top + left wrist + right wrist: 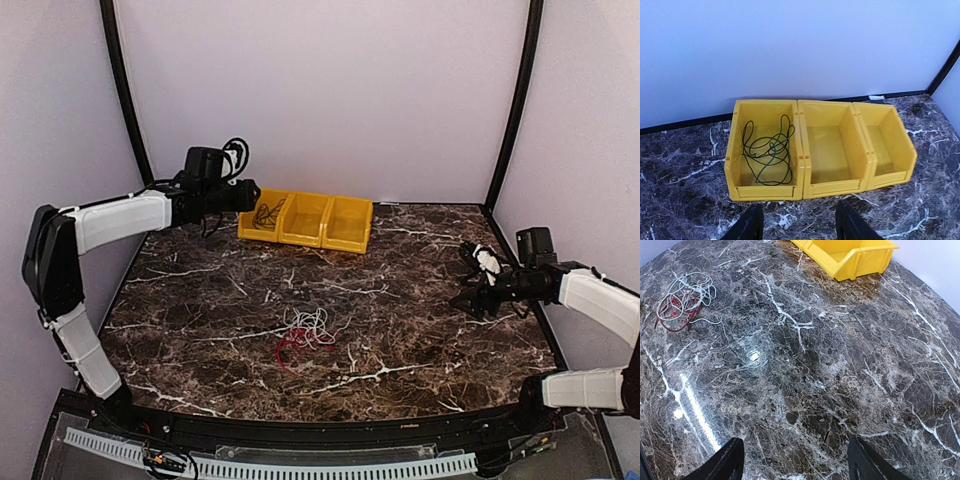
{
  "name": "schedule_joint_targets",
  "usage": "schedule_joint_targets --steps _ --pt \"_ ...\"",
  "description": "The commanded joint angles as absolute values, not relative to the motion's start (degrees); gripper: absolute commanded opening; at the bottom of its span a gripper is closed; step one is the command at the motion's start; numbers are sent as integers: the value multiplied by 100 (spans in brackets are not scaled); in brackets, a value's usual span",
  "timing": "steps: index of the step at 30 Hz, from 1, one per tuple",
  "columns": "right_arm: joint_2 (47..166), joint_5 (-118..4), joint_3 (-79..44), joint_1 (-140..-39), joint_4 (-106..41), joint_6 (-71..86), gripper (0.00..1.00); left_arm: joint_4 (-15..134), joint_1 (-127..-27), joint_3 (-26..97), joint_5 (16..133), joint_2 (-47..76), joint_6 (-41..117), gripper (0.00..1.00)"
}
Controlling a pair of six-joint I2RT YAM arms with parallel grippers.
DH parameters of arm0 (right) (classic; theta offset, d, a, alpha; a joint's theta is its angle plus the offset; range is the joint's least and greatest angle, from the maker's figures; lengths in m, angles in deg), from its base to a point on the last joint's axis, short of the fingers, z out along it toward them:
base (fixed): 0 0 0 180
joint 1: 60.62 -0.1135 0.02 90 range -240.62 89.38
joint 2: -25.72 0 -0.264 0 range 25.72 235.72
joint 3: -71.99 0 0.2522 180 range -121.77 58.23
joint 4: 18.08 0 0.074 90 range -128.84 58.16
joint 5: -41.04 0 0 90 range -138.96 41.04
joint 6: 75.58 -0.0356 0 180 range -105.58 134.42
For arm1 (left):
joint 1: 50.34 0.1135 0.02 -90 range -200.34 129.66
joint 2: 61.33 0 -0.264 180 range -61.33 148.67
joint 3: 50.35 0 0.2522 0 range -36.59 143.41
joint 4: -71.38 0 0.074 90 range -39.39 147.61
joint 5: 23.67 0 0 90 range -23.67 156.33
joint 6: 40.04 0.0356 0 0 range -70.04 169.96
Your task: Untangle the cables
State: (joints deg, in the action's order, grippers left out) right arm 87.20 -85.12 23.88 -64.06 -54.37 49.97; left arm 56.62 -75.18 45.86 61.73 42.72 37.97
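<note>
Top view, left arm: your left arm (120,220) is stretched toward the far-left corner of the table (400,300), forearm about level, and the left gripper (250,195) hangs just beside the left end of the yellow bins (347,240).
Top view, right arm: your right arm (590,295) lies along the right edge, elbow folded back, and the right gripper (468,275) points in toward the middle, fingers spread and empty.
Top view, cables: the red and white cables (308,330) lie tangled near the table's centre, a little toward the near edge and well apart from both grippers. A dark green cable (266,215) sits in the left bin.
Left wrist view: your left gripper (799,225) is released, its fingers apart with nothing between them, above the table just before the yellow bins (765,191). The dark green cable (771,150) is coiled loosely in the left bin.
Right wrist view: your right gripper (795,460) is spread wide over bare marble. The red and white cables (682,300) lie far off at upper left, and one of the yellow bins (855,262) shows at the top.
</note>
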Motion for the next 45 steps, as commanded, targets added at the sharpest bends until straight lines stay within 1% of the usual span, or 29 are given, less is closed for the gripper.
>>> schedule_joint_targets --steps 1,4,8,11,16,20,23,27,32,35,39,45 --pt "8677 -8516 2255 -6469 -5328 5047 73 6094 -7994 3274 6143 2959 3804 51" --pt "8750 -8460 2231 -6566 -5273 5029 72 6532 -8536 2316 6560 2466 3686 49" --pt "8858 -8287 2175 -6857 -5210 5024 72 6815 -9226 1463 6801 2026 3625 45" --pt "8959 -8053 2010 -7180 -5234 5015 70 6730 -9564 1153 6759 1863 3442 43" --pt "9168 -8313 1516 -7666 -5545 5070 65 6757 -9880 627 6717 1656 3092 44" --pt "9728 -8038 713 -8440 -6091 5358 62 6469 -9894 508 6321 1666 2421 46" --pt "10309 -7852 7 -8972 -6416 5466 60 6795 -9888 349 6582 1756 1806 47" --pt "10838 -7926 -537 -9485 -6349 5421 58 6937 -9894 383 6615 2026 883 47" --pt "11499 -7901 -946 -10133 -6256 5321 56 6913 -9893 536 6616 2433 49 42" --pt "11723 -7635 -1027 -10485 -6313 5297 55 6865 -9894 715 6923 2689 -209 38" --pt "11648 -7539 -846 -10684 -6212 5254 56 6661 -9892 1029 7101 3046 -272 36" --pt "11463 -7651 -661 -10711 -6101 5189 57 6810 -9889 1216 7216 3320 -373 36"
